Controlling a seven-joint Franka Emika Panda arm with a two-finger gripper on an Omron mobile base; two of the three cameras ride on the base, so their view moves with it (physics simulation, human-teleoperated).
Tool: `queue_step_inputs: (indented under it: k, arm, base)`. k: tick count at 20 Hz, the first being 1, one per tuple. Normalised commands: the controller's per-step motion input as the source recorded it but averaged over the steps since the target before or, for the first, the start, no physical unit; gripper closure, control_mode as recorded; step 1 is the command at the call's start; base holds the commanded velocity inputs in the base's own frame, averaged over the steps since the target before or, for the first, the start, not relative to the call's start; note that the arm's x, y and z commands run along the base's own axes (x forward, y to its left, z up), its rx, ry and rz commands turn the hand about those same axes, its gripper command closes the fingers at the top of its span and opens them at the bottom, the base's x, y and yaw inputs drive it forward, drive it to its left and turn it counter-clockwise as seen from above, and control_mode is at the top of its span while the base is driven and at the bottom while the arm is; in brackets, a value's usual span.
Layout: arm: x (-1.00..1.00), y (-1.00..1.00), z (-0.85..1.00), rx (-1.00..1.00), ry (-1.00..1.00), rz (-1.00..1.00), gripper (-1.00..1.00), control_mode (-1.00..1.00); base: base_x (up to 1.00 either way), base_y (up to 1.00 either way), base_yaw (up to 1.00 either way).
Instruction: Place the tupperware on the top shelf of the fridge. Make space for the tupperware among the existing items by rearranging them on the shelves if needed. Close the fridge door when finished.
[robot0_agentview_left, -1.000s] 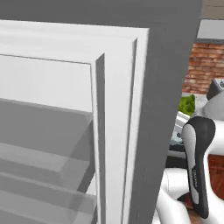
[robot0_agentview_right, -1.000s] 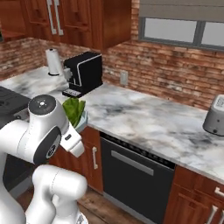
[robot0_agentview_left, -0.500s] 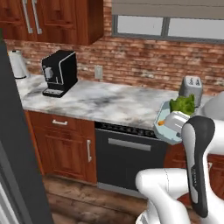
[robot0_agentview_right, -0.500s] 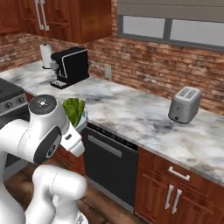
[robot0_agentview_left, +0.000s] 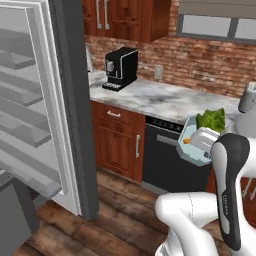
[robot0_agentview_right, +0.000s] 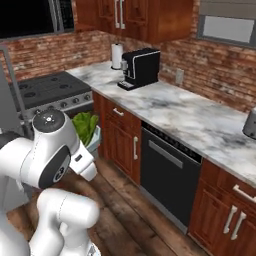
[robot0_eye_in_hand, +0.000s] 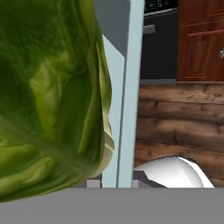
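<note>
The tupperware (robot0_agentview_left: 196, 141), a pale blue open tub, was carried up in the air at the end of the white arm, out in front of the black dishwasher (robot0_agentview_left: 170, 160) and well apart from the fridge. Inside it sat a bunch of green leafy lettuce (robot0_agentview_left: 212, 119) and a small orange piece (robot0_agentview_left: 186, 141) near the bottom edge. The fingers were hidden behind the tub and the hand, but they stood clenched on the tupperware's wall.

The left base view showed the fridge door (robot0_agentview_left: 75, 110) swung open at the left, with grey racks (robot0_agentview_left: 25, 125) on its inner side, and a black coffee machine (robot0_agentview_left: 121, 68) on the marble table (robot0_agentview_left: 165, 100).

The right base view showed what the left one lacked: a stove (robot0_agentview_right: 47, 92) with black burners, a paper towel roll (robot0_agentview_right: 117, 56) beside the coffee machine (robot0_agentview_right: 140, 68), and the tub's green leaves (robot0_agentview_right: 86, 127) peeping out behind the arm.

The hand view looked straight into the lettuce (robot0_eye_in_hand: 50, 96), with the tub's pale blue wall (robot0_eye_in_hand: 129, 92) running upright beside it, and wooden floor planks (robot0_eye_in_hand: 179, 122) and a cabinet door (robot0_eye_in_hand: 201, 39) beyond.
</note>
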Motion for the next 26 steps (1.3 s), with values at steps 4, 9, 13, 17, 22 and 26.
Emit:
queue_step_inputs:
  k: [4,9,13,17,22,26]
  arm:
    - [0.0,0.0,0.0,0.0,0.0,0.0,1.0,1.0]
    - [0.0,0.0,0.0,0.0,0.0,0.0,1.0,1.0]
    - [0.0,0.0,0.0,0.0,0.0,0.0,1.0,1.0]
    - [0.0,0.0,0.0,0.0,0.0,0.0,1.0,1.0]
    - [0.0,0.0,0.0,0.0,0.0,0.0,1.0,1.0]
    - [0.0,0.0,0.0,0.0,0.0,0.0,1.0,1.0]
  base:
    - [-0.44,0.03,0.49]
    - [-0.56,0.0,0.44]
    - [-0.28,0.26,0.5]
    - [0.0,0.61,0.52]
    - [0.0,0.59,0.46]
    - [0.21,0.48,0.4]
